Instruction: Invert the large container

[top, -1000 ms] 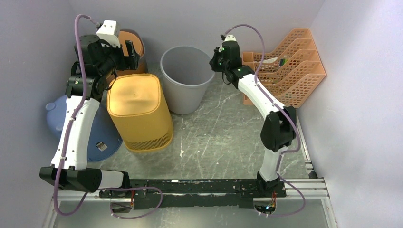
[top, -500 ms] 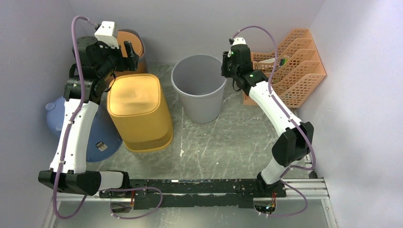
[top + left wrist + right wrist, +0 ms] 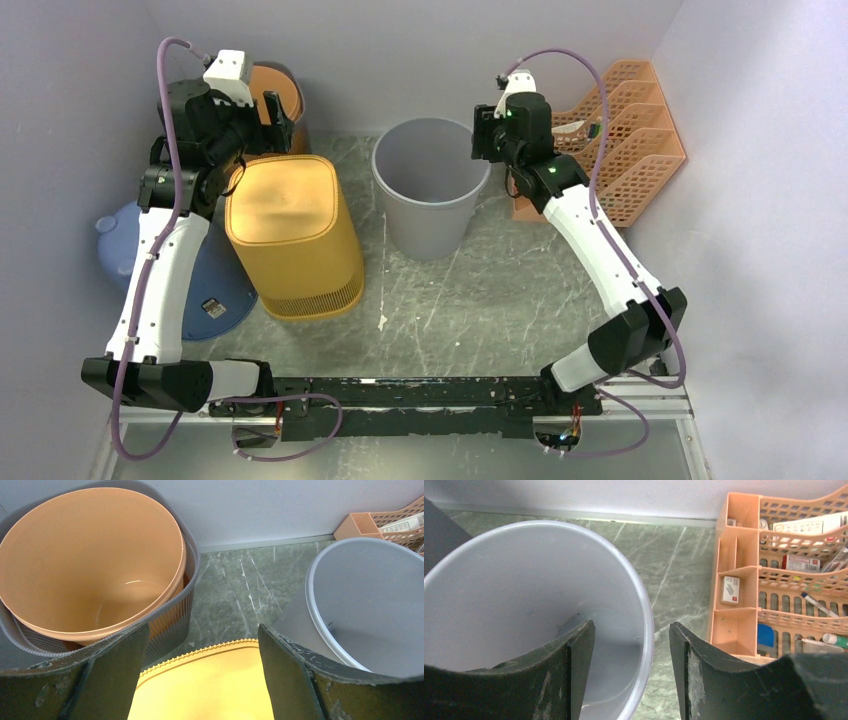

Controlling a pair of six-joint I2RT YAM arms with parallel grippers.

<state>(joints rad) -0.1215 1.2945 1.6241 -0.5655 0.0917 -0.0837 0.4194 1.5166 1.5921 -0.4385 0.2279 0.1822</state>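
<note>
Grey bin point(image 3: 430, 200) shifted right | right arm point(image 3: 590, 230) outstretched, right pincer point(image 3: 630, 627) wide astride rim | left pincer point(image 3: 202, 630) wide

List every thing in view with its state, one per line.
grey bin: upright, mouth up.
yellow container: upside down, base up.
orange bucket: upright, nested in ribbed basket.
file rack: standing, holds small items.
left tool: open, above yellow container's far edge.
right tool: open, straddling grey bin's rim.

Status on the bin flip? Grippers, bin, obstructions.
Left gripper open, over yellow bin. Right gripper open, straddling rim of grey bin. It's upright, mouth up, not flipped. Yellow bin and orange file rack close on either side.
</note>
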